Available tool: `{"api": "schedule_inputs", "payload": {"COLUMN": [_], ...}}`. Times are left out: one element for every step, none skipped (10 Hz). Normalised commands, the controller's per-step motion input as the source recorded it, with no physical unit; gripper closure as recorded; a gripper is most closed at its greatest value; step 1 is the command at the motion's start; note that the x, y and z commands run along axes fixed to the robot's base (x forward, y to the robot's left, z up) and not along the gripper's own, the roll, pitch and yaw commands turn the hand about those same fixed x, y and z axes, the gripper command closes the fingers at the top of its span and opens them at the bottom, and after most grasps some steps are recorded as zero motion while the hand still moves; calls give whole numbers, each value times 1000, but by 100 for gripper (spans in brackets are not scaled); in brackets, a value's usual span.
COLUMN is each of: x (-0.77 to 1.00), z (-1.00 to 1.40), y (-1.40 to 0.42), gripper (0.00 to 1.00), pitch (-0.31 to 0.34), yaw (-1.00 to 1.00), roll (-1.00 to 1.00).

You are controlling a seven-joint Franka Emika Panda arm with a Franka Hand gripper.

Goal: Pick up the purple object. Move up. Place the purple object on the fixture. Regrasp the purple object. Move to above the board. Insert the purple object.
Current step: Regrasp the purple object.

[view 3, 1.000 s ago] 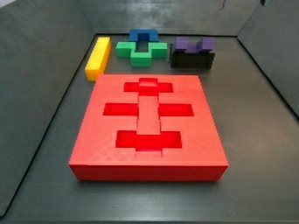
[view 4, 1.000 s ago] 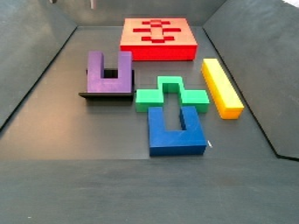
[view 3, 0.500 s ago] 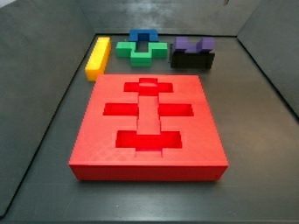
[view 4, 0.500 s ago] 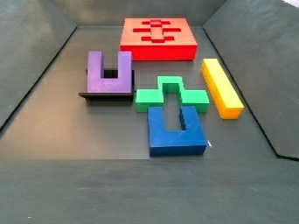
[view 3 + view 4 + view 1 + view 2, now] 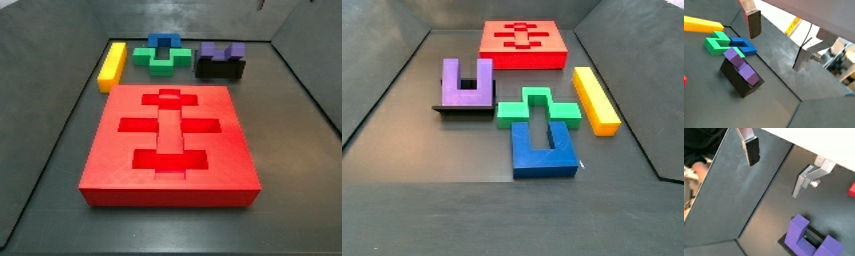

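Gripper [image 5: 779, 44] absent from both side views; wrist views show only its fingers, tops cropped. Board [image 5: 851, 189] is a red sliver at frame edge. Purple object [image 5: 811, 238] cropped at edge, fixture [image 5: 739, 81] partly hidden beneath it.

Purple object [image 5: 465, 83] on black fixture [image 5: 221, 68]; red board [image 5: 170, 145]; yellow bar [image 5: 595, 99]; silver, dark-padded gripper [image 5: 777, 42] fingers.

Gripper [image 5: 777, 170] wide open over the dark floor.
The purple object [image 5: 811, 235] sits apart from the fingers [image 5: 751, 150], nothing between them.
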Motion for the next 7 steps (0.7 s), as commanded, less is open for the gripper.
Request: {"api": "schedule_inputs", "payload": {"x": [46, 80, 0, 0, 26, 114, 111], "z": [-300, -286, -323, -277, -223, -197, -171], "y": [-40, 0, 0, 0, -40, -86, -94], "gripper": [0, 0, 0, 0, 0, 0, 0], "pitch": [-146, -69, -23, 0, 0, 0, 0], "yaw": [566, 603, 597, 520, 326, 260, 240], "roll": [54, 34, 146, 189, 137, 157, 174]}}
